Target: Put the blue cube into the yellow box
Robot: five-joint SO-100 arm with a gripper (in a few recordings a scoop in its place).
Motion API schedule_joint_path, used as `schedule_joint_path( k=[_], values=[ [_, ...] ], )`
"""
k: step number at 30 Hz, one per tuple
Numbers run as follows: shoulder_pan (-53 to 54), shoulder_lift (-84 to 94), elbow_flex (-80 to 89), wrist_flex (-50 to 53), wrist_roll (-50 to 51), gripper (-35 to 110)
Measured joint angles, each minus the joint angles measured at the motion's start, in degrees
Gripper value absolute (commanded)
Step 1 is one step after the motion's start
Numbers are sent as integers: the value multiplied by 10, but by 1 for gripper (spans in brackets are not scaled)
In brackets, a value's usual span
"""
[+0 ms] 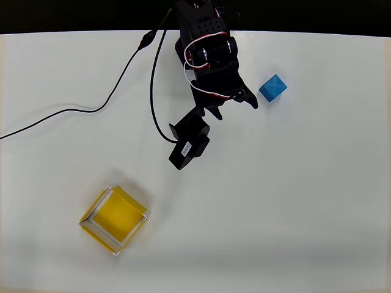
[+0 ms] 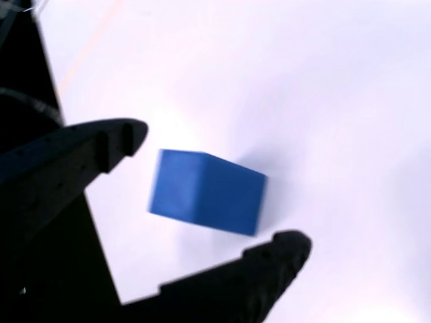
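Note:
The blue cube (image 1: pixel 272 88) rests on the white table at the upper right in the overhead view. My gripper (image 1: pixel 235 108) hangs just left of it, open, and holds nothing. In the wrist view the blue cube (image 2: pixel 205 192) shows in the gap between the two black fingers, and the gripper (image 2: pixel 219 187) does not touch it. The yellow box (image 1: pixel 115 218) sits open-topped and empty at the lower left, far from the arm.
A black cable (image 1: pixel 91 110) runs from the arm's base across the upper left of the table (image 1: pixel 293 201) to its left edge. The arm's body (image 1: pixel 204 49) stands at the table's far edge, top centre.

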Motion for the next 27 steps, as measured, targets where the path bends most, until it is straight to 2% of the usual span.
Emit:
schedule_joint_path(
  k=[6,12,27],
  values=[
    [-105,-109,-91,53,35,46],
    [-190,-215,-111,69,68,46],
    [-301,-408,-124,13,141,46]
  ],
)
